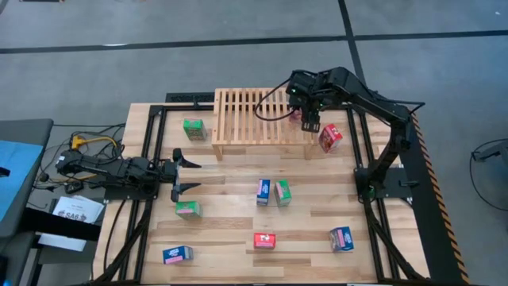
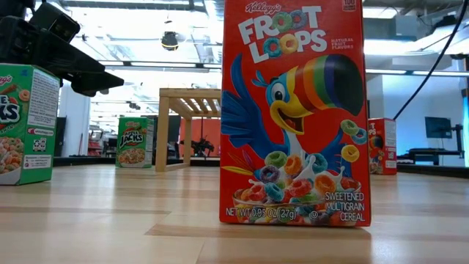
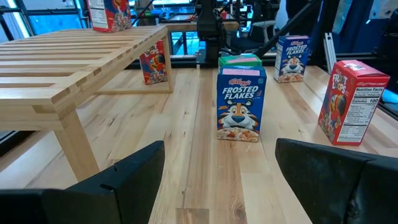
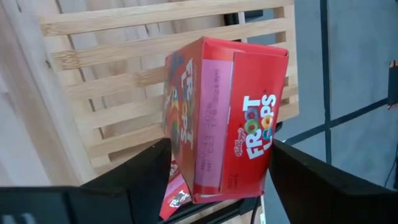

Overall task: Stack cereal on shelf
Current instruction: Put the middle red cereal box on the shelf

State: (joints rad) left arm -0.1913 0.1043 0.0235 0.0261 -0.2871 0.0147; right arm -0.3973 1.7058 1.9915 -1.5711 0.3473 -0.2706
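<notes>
Right gripper (image 4: 214, 174) at the shelf's (image 1: 238, 119) right end, fingers spread just clear of a red box (image 4: 227, 118) standing on the slats near the edge. Best lifted straight up, no nudge. Left gripper (image 1: 187, 175) open, empty, waiting beside the shelf's front-left leg.

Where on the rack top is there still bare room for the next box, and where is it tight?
The rack top looks bare from its left end through the middle. Its right end is crowded: the right gripper stands over a red box on the slats there, with another red box just off that end. A green box stands on the table beside the left end.
</notes>
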